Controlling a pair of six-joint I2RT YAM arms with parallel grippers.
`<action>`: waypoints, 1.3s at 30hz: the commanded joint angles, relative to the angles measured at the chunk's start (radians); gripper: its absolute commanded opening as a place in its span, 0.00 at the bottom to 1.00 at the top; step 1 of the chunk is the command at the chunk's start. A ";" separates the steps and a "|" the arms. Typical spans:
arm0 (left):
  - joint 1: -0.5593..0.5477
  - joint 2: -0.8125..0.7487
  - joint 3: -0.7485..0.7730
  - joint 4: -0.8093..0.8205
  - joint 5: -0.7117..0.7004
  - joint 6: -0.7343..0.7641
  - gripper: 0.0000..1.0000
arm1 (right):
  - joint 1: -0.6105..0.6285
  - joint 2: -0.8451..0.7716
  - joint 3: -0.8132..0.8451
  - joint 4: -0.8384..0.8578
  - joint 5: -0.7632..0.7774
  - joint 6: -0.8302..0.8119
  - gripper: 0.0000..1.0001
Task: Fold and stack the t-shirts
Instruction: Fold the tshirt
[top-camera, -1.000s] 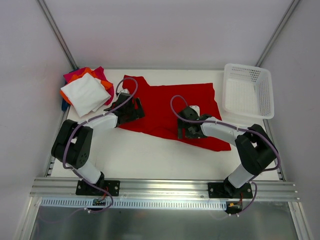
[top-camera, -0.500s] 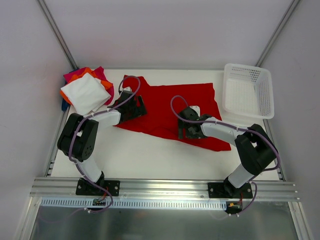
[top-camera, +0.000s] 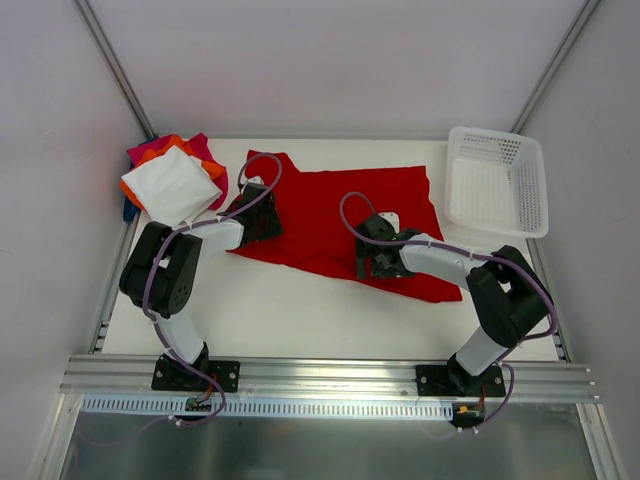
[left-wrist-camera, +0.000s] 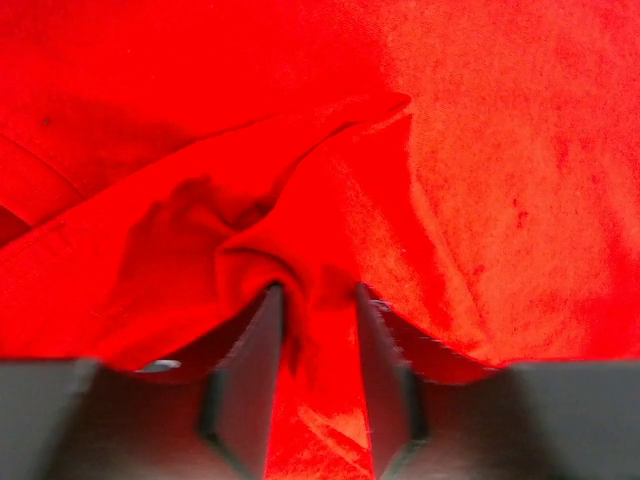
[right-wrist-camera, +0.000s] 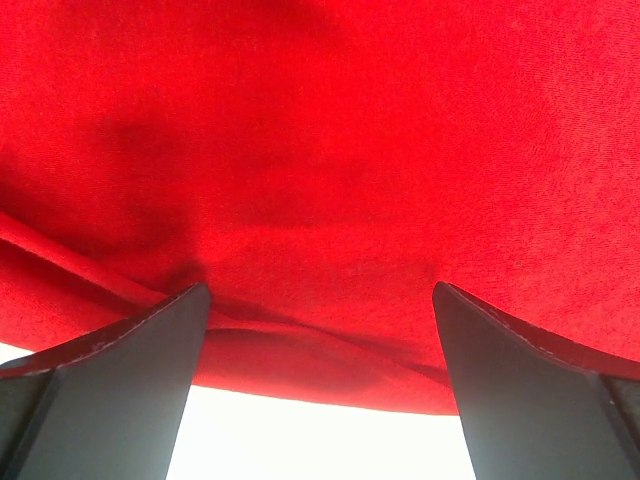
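Observation:
A large bright red t-shirt (top-camera: 330, 200) lies spread out across the middle of the table (top-camera: 300, 310). My left gripper (top-camera: 262, 222) is at the shirt's left part. In the left wrist view its fingers stand close together, pinching a raised fold of red cloth (left-wrist-camera: 300, 240) between their tips (left-wrist-camera: 318, 300). My right gripper (top-camera: 372, 262) is low over the shirt's near edge. In the right wrist view it stands wide open (right-wrist-camera: 320, 290), with the red hem (right-wrist-camera: 300, 360) and white table between its fingers. A stack of folded t-shirts lies at the back left: white (top-camera: 172, 185) on top, orange (top-camera: 215, 167) and magenta (top-camera: 203, 146) below.
A white mesh basket (top-camera: 495, 131) stands at the back right corner. A blue edge (top-camera: 130, 212) peeks out under the stack by the table's left side. Bare white table runs along the front, between the shirt and the arm bases.
My left gripper has slid a little to the right over the red shirt, and its fingers have drawn together on a fold. The right arm has barely moved.

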 joint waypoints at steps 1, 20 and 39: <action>0.011 0.014 0.024 0.030 0.010 -0.005 0.31 | 0.003 0.012 0.026 -0.025 0.027 -0.004 0.99; 0.011 -0.026 0.039 -0.028 -0.040 -0.005 0.00 | 0.003 0.033 0.032 -0.025 0.019 -0.006 1.00; 0.009 -0.328 -0.007 -0.194 -0.046 -0.005 0.00 | 0.005 0.002 0.012 -0.023 0.016 -0.009 1.00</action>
